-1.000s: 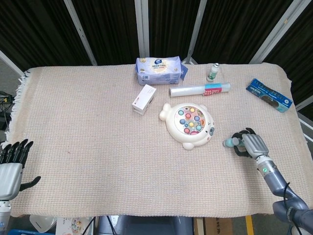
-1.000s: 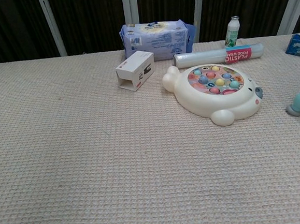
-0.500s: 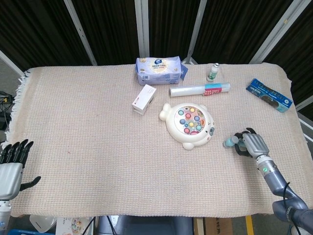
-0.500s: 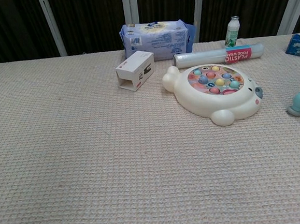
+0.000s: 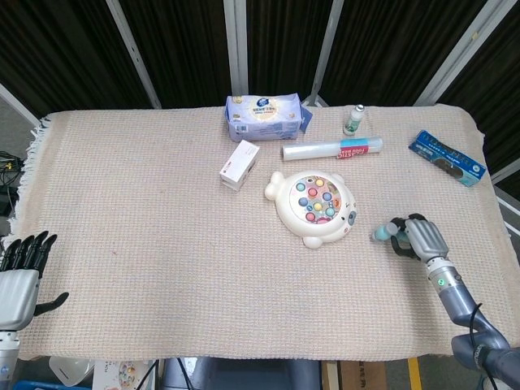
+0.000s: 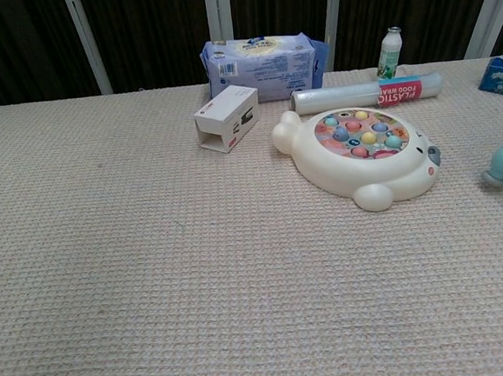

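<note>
The right robot hand (image 5: 416, 239) has barely moved over the past second, keeping its small teal toy piece (image 5: 381, 235) about as far from the fishing game (image 5: 313, 208) as before; nothing else on the bench (image 5: 146, 244) has shifted. The fingers are curled around the piece, whose round end juts out to the left just above the woven cloth, at the bench's right side, near but apart from the white, bear-shaped game. In the chest view only the piece's tip (image 6: 501, 167) shows at the right edge.

The left robot hand (image 5: 20, 276) hangs off the near left corner of the bench, fingers spread and holding nothing.

The step in hand appears to be the handling of the teal piece beside the game, the grip already taken. Any next move would call for a steady carry, keeping the piece from slipping out of the curled fingers, and for clearing the game's raised rim.

Beyond the game lie a roll of plastic wrap (image 5: 332, 149), a small bottle (image 5: 353, 119), a pack of tissues (image 5: 264, 114), and a small white box (image 5: 239, 164); a blue packet (image 5: 447, 157) lies at the far right. None of them lies between the hand and the game.
</note>
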Motion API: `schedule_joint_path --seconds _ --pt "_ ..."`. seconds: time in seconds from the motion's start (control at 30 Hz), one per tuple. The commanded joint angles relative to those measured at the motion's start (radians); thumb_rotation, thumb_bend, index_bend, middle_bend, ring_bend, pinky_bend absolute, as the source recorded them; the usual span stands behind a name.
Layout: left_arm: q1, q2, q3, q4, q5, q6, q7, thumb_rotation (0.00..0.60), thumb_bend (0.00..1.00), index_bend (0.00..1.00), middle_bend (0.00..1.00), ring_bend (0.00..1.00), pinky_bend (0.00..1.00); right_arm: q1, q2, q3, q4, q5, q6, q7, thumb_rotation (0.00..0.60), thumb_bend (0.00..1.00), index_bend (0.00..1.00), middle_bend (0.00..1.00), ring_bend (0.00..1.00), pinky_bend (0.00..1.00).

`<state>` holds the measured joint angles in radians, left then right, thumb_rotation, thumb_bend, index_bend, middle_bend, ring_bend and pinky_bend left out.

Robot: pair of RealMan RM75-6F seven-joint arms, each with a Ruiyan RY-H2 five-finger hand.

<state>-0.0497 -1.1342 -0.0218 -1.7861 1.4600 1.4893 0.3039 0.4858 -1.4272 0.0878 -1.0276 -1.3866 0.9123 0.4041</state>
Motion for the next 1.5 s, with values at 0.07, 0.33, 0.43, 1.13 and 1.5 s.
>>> schedule_joint_path --seconds 0.07,0.33,0.43,1.13,1.5 --pt "-0.002 -0.001 -0.001 0.002 0.0 -0.001 -0.002 0.6 0.13 0.0 0.0 0.0 0.0 -0.009 0.017 0.015 -0.03 -0.023 0.068 -0.01 0.6 0.71 0.81 0.69 0.47 0.22" --pt "-0.012 -0.001 -0.005 0.004 0.007 -0.008 0.001 0.6 0.13 0.0 0.0 0.0 0.0 0.037 0.124 0.055 -0.209 -0.051 0.104 -0.128 0.6 0.73 0.89 0.75 0.52 0.24" --pt "-0.02 -0.001 -0.007 0.002 0.007 -0.016 0.004 0.6 0.13 0.0 0.0 0.0 0.0 0.11 0.183 0.092 -0.318 -0.039 0.033 -0.238 0.6 0.73 0.89 0.75 0.52 0.25" --pt "-0.04 -0.002 -0.019 0.013 -0.028 -0.043 0.0 0.6 0.13 0.0 0.0 0.0 0.0 0.34 0.144 0.118 -0.362 0.309 -0.244 -0.649 0.6 0.73 0.9 0.76 0.52 0.25" --pt "-0.041 -0.003 -0.017 0.011 -0.03 -0.04 0.006 0.6 0.13 0.0 0.0 0.0 0.0 0.355 0.127 0.087 -0.336 0.353 -0.248 -0.675 0.6 0.73 0.91 0.76 0.53 0.25"
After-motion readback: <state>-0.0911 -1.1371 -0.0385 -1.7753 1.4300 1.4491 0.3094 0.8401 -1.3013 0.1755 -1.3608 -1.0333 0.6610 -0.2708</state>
